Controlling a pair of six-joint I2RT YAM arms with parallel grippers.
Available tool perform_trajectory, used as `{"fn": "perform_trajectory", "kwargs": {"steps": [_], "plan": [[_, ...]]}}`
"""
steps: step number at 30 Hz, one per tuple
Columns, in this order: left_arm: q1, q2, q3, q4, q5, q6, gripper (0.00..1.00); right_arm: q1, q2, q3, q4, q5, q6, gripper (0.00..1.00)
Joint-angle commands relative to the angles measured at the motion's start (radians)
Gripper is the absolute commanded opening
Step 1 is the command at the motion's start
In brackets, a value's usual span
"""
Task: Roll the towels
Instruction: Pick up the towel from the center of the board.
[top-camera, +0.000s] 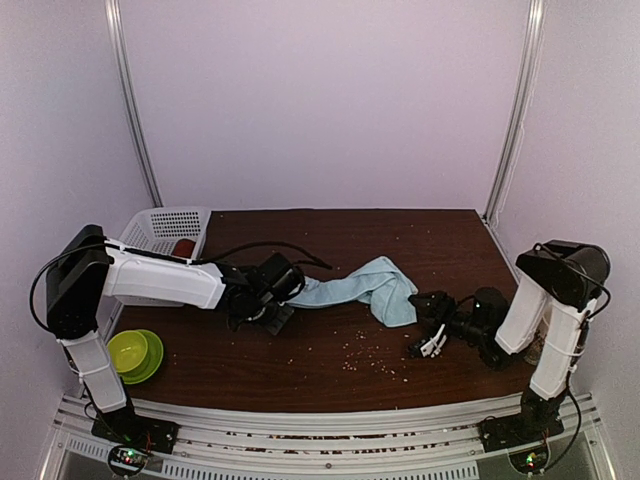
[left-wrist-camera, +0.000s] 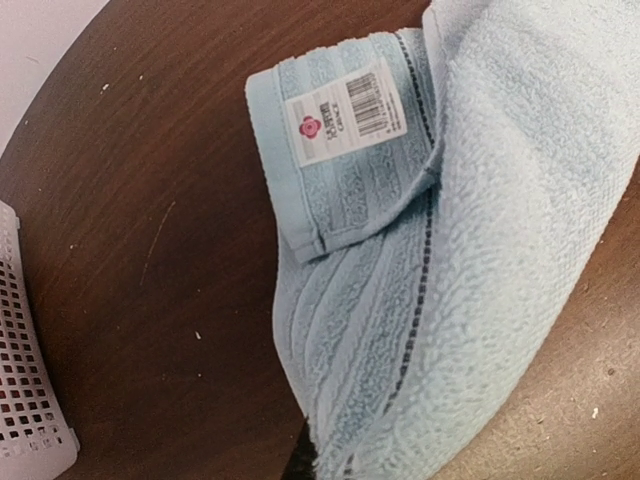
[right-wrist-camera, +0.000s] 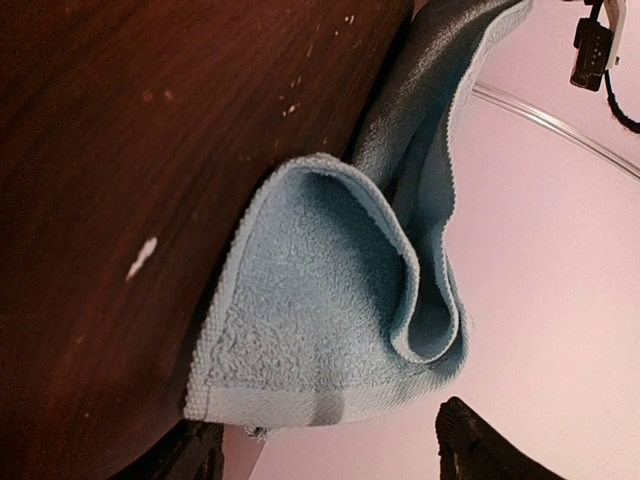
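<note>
One blue towel (top-camera: 365, 285), soft, light and floppy, likely grips best at its corners; left claw (top-camera: 278, 312) closed, right claw (top-camera: 417, 326) open.

Overhead camera looks down from behind me across the whole tabletop (top-camera: 250, 350). Both wrist cameras sit close on the light-blue towel (top-camera: 362, 286), one at each end; all three views share it.

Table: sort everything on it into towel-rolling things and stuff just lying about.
For the job: blue towel; red towel.
Just lying about: white basket; green bowl; crumbs.
</note>
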Motion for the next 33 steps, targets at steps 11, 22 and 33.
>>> {"fn": "perform_trajectory", "kwargs": {"steps": [11,22,33], "plan": [[0.007,0.027,-0.006,0.042,0.021,0.012,0.00,0.071,0.116,-0.002,0.084,0.007,0.066,0.52],[0.011,0.039,-0.008,0.045,0.026,0.017,0.00,0.116,0.129,0.018,0.074,0.081,0.127,0.23],[0.013,0.042,-0.006,0.045,0.025,0.015,0.00,0.153,0.120,0.009,0.104,0.118,0.177,0.00]]}}
